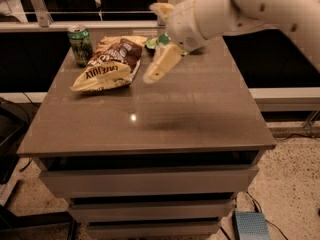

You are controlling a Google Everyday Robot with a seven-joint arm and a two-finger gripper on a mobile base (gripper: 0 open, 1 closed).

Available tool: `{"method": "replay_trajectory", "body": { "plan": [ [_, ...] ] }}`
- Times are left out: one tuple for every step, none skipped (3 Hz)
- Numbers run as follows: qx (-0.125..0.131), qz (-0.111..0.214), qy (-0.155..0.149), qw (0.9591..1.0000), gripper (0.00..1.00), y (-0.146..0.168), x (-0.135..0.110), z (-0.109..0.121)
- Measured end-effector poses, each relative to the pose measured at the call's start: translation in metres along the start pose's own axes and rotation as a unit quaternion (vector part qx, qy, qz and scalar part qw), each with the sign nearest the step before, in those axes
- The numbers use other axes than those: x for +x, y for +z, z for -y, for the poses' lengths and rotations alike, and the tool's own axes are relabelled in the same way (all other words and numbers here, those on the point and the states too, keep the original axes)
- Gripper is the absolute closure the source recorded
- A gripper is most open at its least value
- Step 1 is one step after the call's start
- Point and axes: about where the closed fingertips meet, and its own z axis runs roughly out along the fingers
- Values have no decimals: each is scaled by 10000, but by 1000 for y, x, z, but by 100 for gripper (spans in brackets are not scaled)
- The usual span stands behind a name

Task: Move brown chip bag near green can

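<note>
The brown chip bag (111, 64) lies flat on the table at the back left, its left end close beside the green can (80, 44), which stands upright at the back left corner. My gripper (154, 43) hangs above the table just right of the bag, apart from it. It is open and empty, with one pale finger (161, 65) pointing down-left and the other (161, 9) up above it.
The brown table (150, 146) has drawers below its front edge. A small green chip bag (159, 40) lies at the back centre, mostly hidden behind my gripper. A railing runs behind the table. A blue box (251, 226) sits on the floor at the lower right.
</note>
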Motion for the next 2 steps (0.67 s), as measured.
{"method": "replay_trajectory", "body": {
  "plan": [
    [301,-441,359,9979,0,-62,19,-24],
    [366,-513,395,9972,0,-72,24,-27]
  ]
}}
